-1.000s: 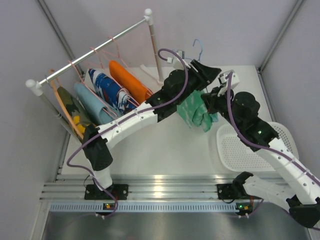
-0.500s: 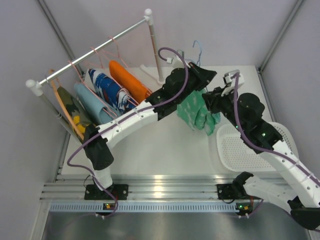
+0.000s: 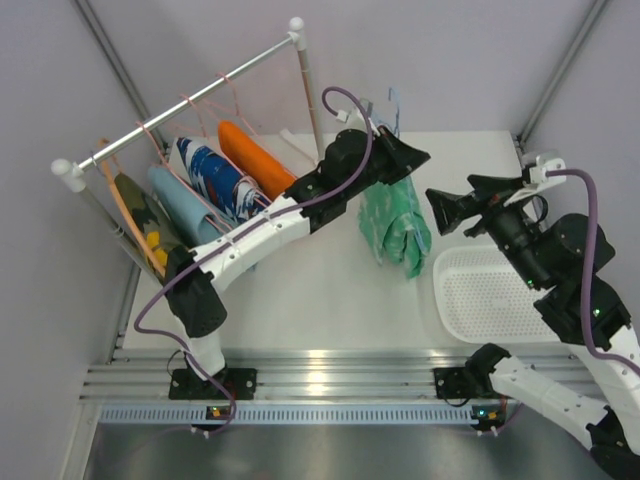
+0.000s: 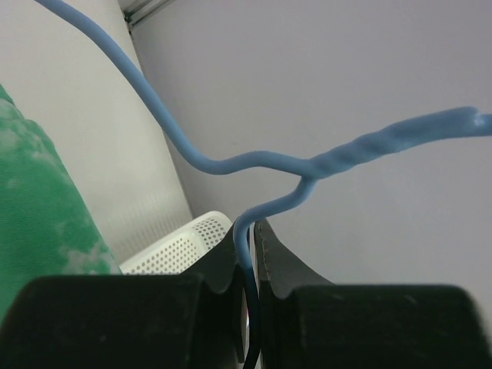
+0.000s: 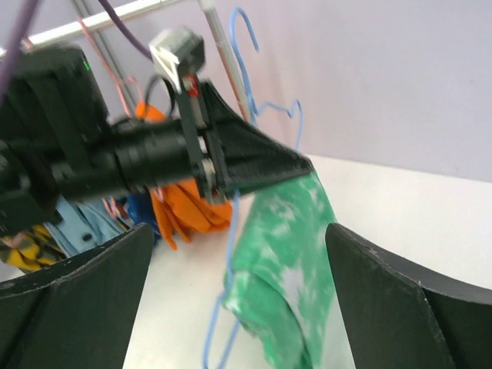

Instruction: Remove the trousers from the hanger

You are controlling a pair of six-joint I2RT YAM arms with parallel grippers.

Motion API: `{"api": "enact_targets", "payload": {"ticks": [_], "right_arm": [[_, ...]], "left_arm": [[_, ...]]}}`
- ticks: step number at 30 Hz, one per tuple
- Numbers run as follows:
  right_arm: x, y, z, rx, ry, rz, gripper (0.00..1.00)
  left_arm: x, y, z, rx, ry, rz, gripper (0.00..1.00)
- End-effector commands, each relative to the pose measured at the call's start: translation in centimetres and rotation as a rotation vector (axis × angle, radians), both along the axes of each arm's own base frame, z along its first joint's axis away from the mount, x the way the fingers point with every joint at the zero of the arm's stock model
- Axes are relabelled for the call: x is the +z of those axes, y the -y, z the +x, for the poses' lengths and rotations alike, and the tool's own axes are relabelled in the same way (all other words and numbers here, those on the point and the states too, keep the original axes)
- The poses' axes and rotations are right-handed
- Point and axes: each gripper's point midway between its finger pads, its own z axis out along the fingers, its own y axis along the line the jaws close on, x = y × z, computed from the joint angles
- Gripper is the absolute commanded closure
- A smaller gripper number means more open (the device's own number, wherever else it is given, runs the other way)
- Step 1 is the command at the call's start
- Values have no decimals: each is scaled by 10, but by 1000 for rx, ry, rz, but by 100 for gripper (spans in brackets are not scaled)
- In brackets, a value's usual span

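Pale grey walls (image 3: 470, 60) enclose a white table (image 3: 320, 300) with an aluminium rail (image 3: 330, 380) along its near edge

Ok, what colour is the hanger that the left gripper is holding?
Light blue: a wire hanger pinched in the left gripper, clearest in the left wrist view.

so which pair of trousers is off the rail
The mint green pair, on the blue hanger the left fingers pinch; the other four hang on the rail.
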Motion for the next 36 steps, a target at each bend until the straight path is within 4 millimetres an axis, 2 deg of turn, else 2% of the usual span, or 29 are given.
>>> {"api": "enact_targets", "payload": {"ticks": [1, 2, 4, 6, 7, 8, 10, 15, 18, 23, 27, 31, 35, 36], "right_arm": [[-35, 20, -1, -80, -36, -108, 6], [-54, 22, 1, -95, -54, -142, 3], [-57, 29, -4, -106, -14, -152, 0], [-68, 26, -8, -72, 6, -171, 0], [-71, 22, -10, -47, 14, -178, 0], [-82, 16, -10, -17, 5, -194, 0], [-90, 0, -14, 78, 35, -244, 0], [-141, -24, -1, 175, -18, -390, 0], [-148, -35, 7, 198, 19, -395, 0], [-141, -44, 21, 182, 97, -384, 0], [-145, -59, 34, 203, 110, -392, 0], [-147, -65, 46, 181, 128, -363, 0], [-149, -60, 61, 112, 131, -382, 8], [-150, -58, 64, 100, 131, -398, 14]], "left_arm": [[92, -20, -19, -73, 198, -135, 100], [95, -23, -23, -90, 209, -130, 100], [97, -33, -19, -94, 211, -114, 100], [100, -42, -16, -102, 217, -100, 100], [95, -45, -15, -101, 200, -81, 100], [96, -47, -15, -106, 199, -79, 100], [97, -51, -16, -118, 207, -71, 100], [102, -60, -16, -133, 212, -72, 100], [104, -62, -17, -141, 215, -76, 100], [111, -64, -22, -165, 225, -83, 100], [116, -67, -25, -171, 231, -86, 100], [119, -69, -29, -183, 236, -90, 100], [121, -71, -32, -195, 236, -90, 100], [121, -72, -32, -197, 236, -88, 100]]}}
